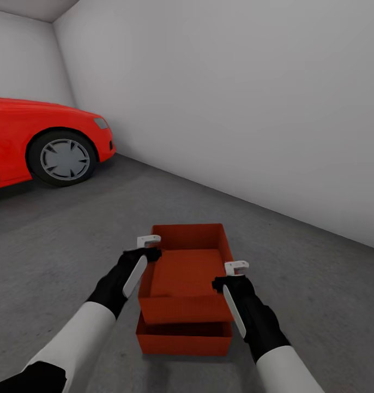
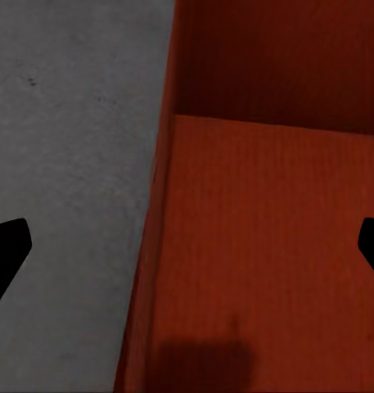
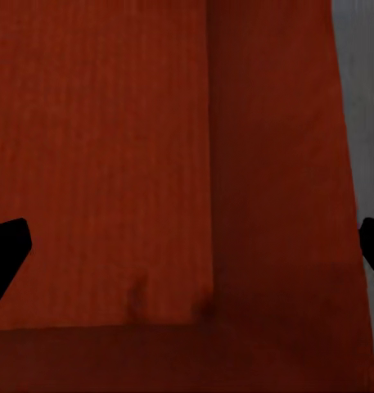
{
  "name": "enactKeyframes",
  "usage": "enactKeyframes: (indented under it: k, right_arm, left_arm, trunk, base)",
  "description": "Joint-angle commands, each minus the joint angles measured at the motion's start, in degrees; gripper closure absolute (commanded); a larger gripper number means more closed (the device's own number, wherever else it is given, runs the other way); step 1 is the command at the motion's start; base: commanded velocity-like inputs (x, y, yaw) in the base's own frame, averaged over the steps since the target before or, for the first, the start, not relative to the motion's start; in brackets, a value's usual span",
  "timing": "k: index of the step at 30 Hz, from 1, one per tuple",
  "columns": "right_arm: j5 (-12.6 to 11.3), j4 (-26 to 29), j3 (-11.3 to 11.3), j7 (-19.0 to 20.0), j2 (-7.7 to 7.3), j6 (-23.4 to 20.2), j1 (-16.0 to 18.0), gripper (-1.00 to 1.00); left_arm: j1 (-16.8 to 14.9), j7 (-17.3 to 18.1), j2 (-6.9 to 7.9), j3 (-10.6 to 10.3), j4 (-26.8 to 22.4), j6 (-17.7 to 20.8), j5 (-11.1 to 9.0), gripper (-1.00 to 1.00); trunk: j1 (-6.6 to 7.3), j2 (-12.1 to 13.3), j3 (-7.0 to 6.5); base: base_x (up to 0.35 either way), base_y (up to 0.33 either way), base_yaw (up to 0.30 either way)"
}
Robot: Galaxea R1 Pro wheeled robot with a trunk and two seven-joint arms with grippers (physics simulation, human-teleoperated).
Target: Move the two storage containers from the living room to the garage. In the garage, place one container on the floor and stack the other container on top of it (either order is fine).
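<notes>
On the grey concrete floor (image 1: 56,240), near a red car (image 1: 23,136), the upper container (image 1: 189,273) is straddled by both wide-spread grippers (image 1: 149,248), (image 1: 230,275), stacked askew on the lower container (image 1: 184,338).

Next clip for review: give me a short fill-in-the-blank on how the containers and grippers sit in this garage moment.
1. The upper container sits on top of the lower ____.
2. The lower container rests on the grey concrete ____.
3. The left gripper and right gripper straddle opposite side walls of the ____ container.
4. Beyond the stack, a ____ car is parked by the white wall.

Missing words: container; floor; upper; red
</notes>
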State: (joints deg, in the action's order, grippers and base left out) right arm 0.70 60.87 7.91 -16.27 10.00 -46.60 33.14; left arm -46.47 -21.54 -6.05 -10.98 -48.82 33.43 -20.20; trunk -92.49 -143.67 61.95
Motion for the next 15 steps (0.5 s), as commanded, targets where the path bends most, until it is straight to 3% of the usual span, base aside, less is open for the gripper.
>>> enactKeyframes:
  k: [1,8,12,15]
  right_arm:
    - [-0.1,0.7,0.0,0.0,0.0,0.0,0.0,-1.0]
    - [-0.1,9.7,0.0,0.2,0.0,0.0,-0.1,-1.0]
    - [-0.1,19.9,-0.1,0.2,0.0,-0.3,-0.5,-1.0]
    - [0.0,24.2,-0.1,0.2,0.0,-0.5,-0.8,-1.0]
  left_arm:
    - [0.1,0.0,0.07,0.0,-0.6,0.0,0.0,-1.0]
    - [0.1,0.1,0.17,0.0,-1.5,0.0,-0.1,-1.0]
    - [0.2,0.3,0.36,0.1,-1.5,0.0,-0.1,-1.0]
    - [0.2,0.3,0.67,0.1,-1.7,0.0,-0.1,-1.0]
  trunk:
    - [0.0,0.0,0.0]
    - [0.0,0.0,0.0]
    - [0.0,0.0,0.0]
    - [0.0,0.0,0.0]
  base:
    - [0.0,0.0,0.0]
    - [0.0,0.0,0.0]
    - [0.0,0.0,0.0]
    - [0.0,0.0,0.0]
